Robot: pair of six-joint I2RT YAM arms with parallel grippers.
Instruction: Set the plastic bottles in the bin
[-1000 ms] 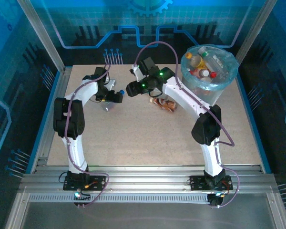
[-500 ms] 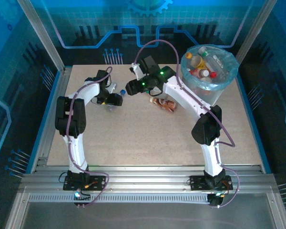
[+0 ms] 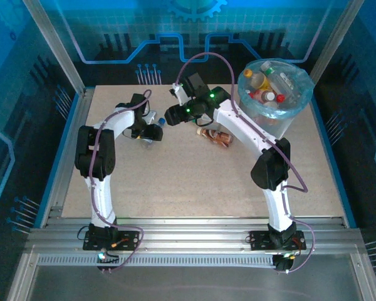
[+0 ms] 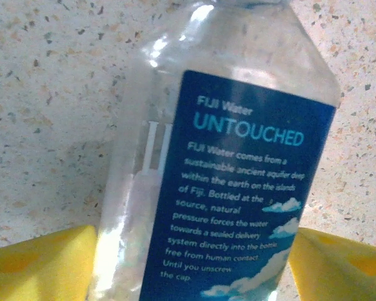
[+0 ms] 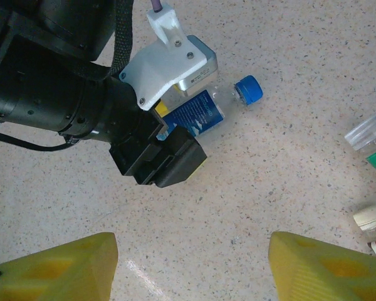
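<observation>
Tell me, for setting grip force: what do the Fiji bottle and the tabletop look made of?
Fiji bottle: clear, glossy plastic, probably; the speckled surface shows through and highlights glint. Tabletop: beige speckled, stone-like composite or laminate, faintly glossy.

A speckled beige bench (image 3: 175, 182) sits inside an aluminium frame (image 3: 61, 53). Slotted metal rails (image 3: 194, 229) run along its near edge. Behind it stands a blue wall panel (image 3: 250, 22) with a grid and circuit-like lines.

I see a clear bottle (image 4: 138, 157) with a navy label (image 4: 238, 188), cyan-and-white print and a blue cap (image 5: 248, 89); yellow fingers (image 4: 37, 263); beige speckled worktop (image 4: 44, 94).
</observation>
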